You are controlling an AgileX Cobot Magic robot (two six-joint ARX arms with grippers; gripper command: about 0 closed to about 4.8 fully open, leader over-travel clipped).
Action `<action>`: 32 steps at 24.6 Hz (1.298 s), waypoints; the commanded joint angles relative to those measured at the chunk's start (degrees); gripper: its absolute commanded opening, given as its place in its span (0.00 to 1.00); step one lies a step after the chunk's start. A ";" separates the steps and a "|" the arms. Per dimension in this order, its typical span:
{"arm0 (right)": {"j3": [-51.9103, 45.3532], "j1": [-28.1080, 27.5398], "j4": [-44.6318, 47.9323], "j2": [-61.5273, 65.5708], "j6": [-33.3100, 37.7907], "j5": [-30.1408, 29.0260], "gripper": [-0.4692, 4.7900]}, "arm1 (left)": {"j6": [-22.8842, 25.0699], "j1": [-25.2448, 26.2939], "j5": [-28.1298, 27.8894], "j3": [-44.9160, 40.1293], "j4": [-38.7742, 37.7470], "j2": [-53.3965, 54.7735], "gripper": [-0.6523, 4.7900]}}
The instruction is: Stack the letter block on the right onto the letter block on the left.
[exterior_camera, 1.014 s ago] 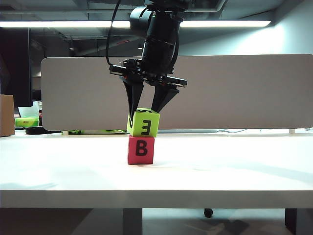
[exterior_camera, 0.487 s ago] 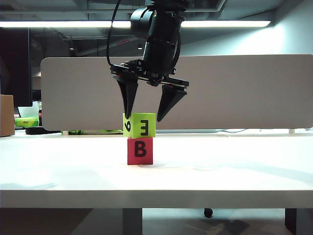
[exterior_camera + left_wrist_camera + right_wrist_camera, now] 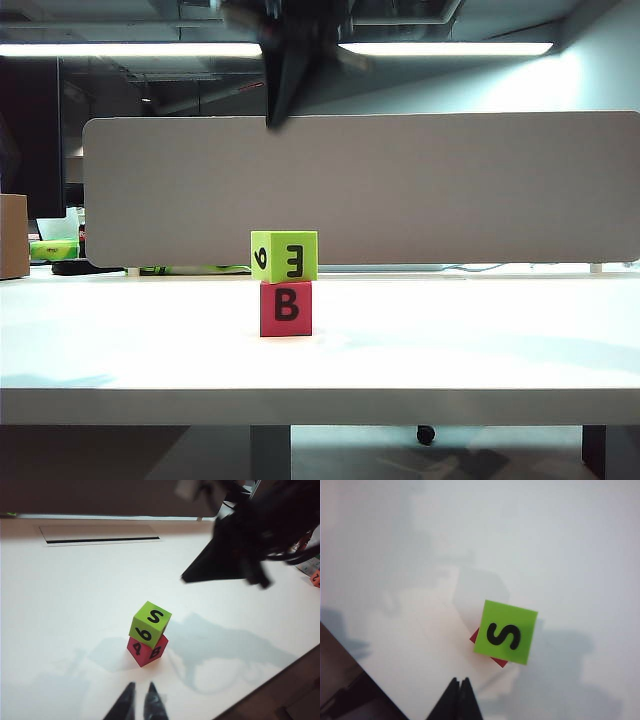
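Note:
A lime-green letter block (image 3: 285, 256) rests twisted on a red letter block (image 3: 286, 308) marked B, at the middle of the white table (image 3: 480, 350). My right gripper (image 3: 277, 118) hangs high above the stack, blurred, shut and empty. In the right wrist view its closed tips (image 3: 459, 680) sit well clear of the green block (image 3: 505, 632), whose top shows an S; only a sliver of the red block (image 3: 498, 661) shows. In the left wrist view my left gripper (image 3: 141, 686) is near the table's edge, short of the stack (image 3: 150, 624), open by a narrow gap, holding nothing.
A long grey partition panel (image 3: 400, 190) runs behind the table. A cardboard box (image 3: 12, 235) and a green item (image 3: 55, 249) sit at the far left. A cable slot (image 3: 100, 534) lies in the tabletop beyond the stack. An orange object (image 3: 316, 578) shows past the table's side.
The right gripper opened off the green block, rose straight up toward the top of the exterior view and shut. The green block stayed on the red one.

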 commanded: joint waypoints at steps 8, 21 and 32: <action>-15.12 3.50 14.82 -16.70 -2.78 2.56 0.08 | 2.34 -0.02 -6.23 -4.81 5.53 -2.49 0.17; -59.25 4.09 54.25 -52.00 -2.75 5.73 0.08 | 2.14 -0.02 -18.25 -19.54 16.52 -19.17 0.17; -70.51 4.13 58.93 -73.13 -2.73 18.62 0.08 | 1.40 -0.02 -20.94 -26.60 16.85 -33.11 0.17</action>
